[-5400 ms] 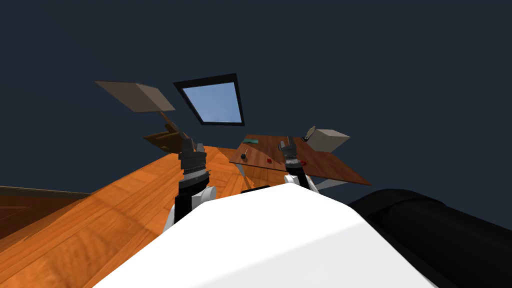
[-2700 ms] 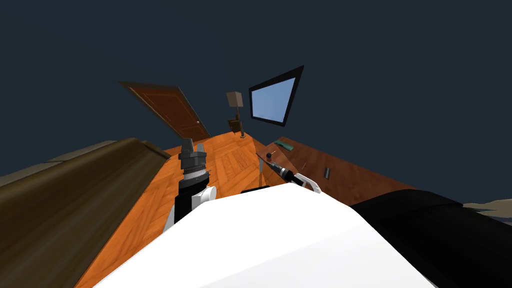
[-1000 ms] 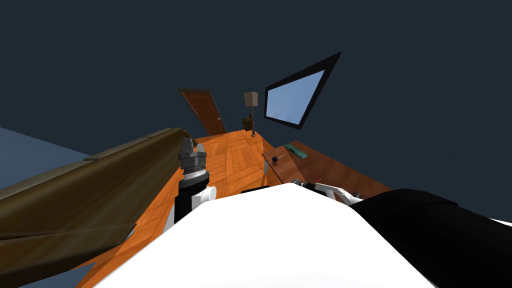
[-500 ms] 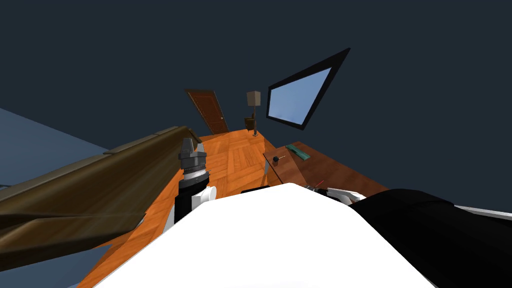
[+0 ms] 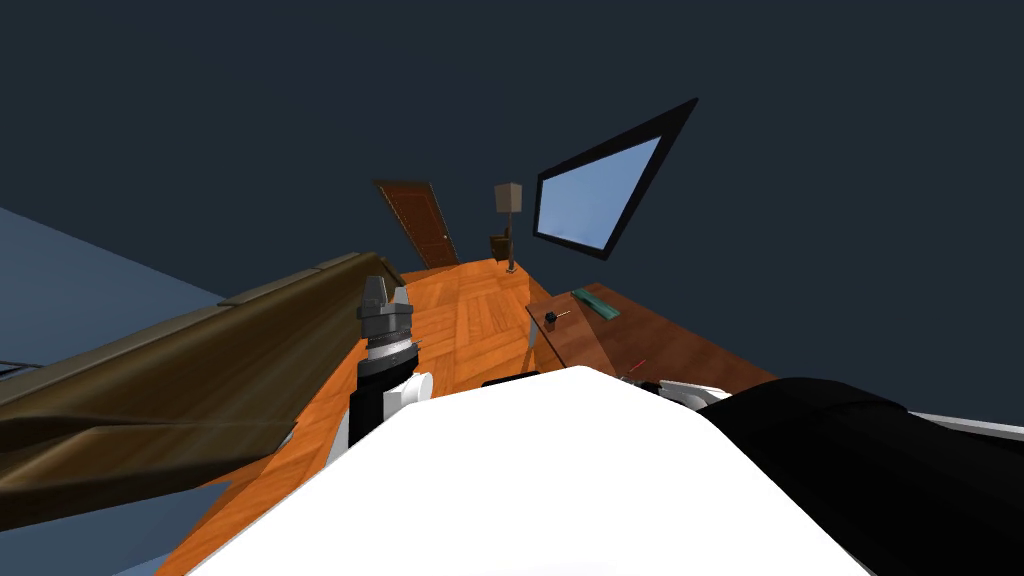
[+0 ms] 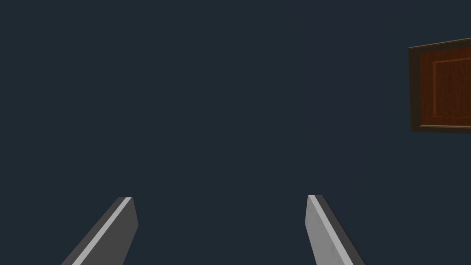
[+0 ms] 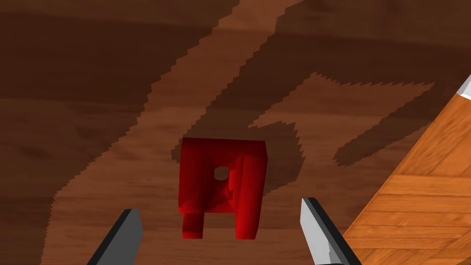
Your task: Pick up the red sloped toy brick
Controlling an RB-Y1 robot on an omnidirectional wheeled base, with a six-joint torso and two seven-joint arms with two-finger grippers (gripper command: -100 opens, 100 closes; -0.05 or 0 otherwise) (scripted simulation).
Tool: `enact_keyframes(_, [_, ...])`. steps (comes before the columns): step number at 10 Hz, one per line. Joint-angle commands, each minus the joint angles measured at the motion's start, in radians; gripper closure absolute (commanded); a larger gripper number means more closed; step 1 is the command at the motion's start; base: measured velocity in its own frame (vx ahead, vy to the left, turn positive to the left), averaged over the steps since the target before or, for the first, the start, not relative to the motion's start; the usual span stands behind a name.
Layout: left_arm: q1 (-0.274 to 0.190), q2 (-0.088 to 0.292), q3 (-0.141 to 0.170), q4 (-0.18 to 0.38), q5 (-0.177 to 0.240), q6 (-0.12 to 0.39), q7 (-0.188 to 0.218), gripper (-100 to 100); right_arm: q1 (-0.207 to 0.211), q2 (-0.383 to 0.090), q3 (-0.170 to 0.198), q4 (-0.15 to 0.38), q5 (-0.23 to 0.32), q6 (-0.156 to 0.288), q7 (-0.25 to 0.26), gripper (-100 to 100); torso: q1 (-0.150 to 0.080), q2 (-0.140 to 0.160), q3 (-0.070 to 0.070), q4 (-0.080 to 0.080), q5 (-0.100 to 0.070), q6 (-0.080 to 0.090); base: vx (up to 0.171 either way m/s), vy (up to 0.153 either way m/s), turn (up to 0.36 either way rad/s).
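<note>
The red sloped toy brick [image 7: 221,184] lies on the brown wooden tabletop [image 7: 92,115], a small hole through its middle. My right gripper [image 7: 221,206] hangs open just above it, a finger on either side and neither touching it. In the head view the right arm [image 5: 685,386] reaches low over the table [image 5: 660,345], beside my chest. My left gripper [image 5: 385,292] is held up in front of me over the floor, and its fingers [image 6: 317,225] stand open and empty.
The table's edge [image 7: 414,152] runs close to the right finger, with orange parquet floor [image 7: 427,207] below. A small black object [image 5: 550,318] and a flat green thing [image 5: 595,303] lie farther along the table. A long brown piece of furniture [image 5: 200,370] flanks my left.
Over the past seconds I have turned and closed in on the table, and my right arm has swung down low over it. In the last half second almost nothing has shifted.
</note>
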Motion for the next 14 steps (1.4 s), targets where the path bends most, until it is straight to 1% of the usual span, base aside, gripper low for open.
enact_keyframes(1, [0.000, 0.000, 0.000, 0.000, 0.000, 0.000, 0.000, 0, -0.005, 0.032, 0.001, 0.026, 0.009, 0.003, 0.001, -100, 0.000, 0.000, 0.000, 0.000, 0.000, 0.000, 0.006, -0.014, 0.081])
enact_keyframes(3, [0.000, 0.000, 0.000, 0.000, 0.000, 0.000, 0.000, 0, -0.009, 0.069, 0.000, 0.057, 0.021, 0.004, 0.002, -100, -0.001, -0.001, 0.000, 0.000, 0.000, 0.000, 0.006, -0.017, 0.061])
enact_keyframes(4, [0.000, 0.000, 0.000, 0.000, 0.000, 0.000, 0.000, 0, -0.008, 0.057, 0.001, 0.045, 0.017, 0.005, 0.001, -100, -0.001, -0.001, 0.000, 0.000, 0.000, 0.000, 0.002, -0.007, 0.011])
enact_keyframes(5, [0.000, 0.000, 0.000, 0.000, 0.000, 0.000, 0.000, 0, -0.008, 0.058, 0.000, 0.046, 0.018, 0.006, 0.001, 100, 0.000, -0.001, 0.000, 0.000, 0.000, 0.000, 0.000, 0.000, 0.000])
enact_keyframes(9, [0.000, 0.000, 0.000, 0.000, 0.000, 0.000, 0.000, 0, -0.008, 0.059, 0.000, 0.046, 0.017, 0.006, 0.000, 100, 0.000, 0.000, 0.000, 0.000, 0.000, 0.000, 0.000, 0.000, 0.000])
enact_keyframes(10, [0.000, 0.000, 0.000, 0.000, 0.000, 0.000, 0.000, 0, -0.008, 0.058, 0.000, 0.046, 0.017, 0.006, 0.000, 0, 0.000, 0.000, 0.000, 0.000, 0.000, 0.000, 0.000, 0.000, 0.000])
enact_keyframes(11, [0.000, 0.000, 0.000, 0.000, 0.000, 0.000, 0.000, 0, -0.004, 0.022, 0.001, 0.018, 0.006, 0.003, 0.000, 100, 0.000, 0.000, 0.000, 0.000, 0.000, 0.000, -0.003, 0.011, -0.111])
enact_keyframes(13, [0.000, 0.000, 0.000, 0.000, 0.000, 0.000, 0.000, 0, 0.000, -0.015, 0.002, -0.014, -0.005, 0.002, -0.001, 100, 0.002, 0.001, 0.000, 0.000, 0.001, 0.001, -0.009, 0.021, -0.079])
enact_keyframes(14, [0.000, 0.000, 0.000, 0.000, 0.000, 0.000, 0.000, 0, 0.004, -0.003, -0.003, -0.007, 0.000, 0.004, 0.001, 100, 0.002, 0.001, 0.000, 0.000, 0.001, 0.001, -0.005, 0.009, -0.011])
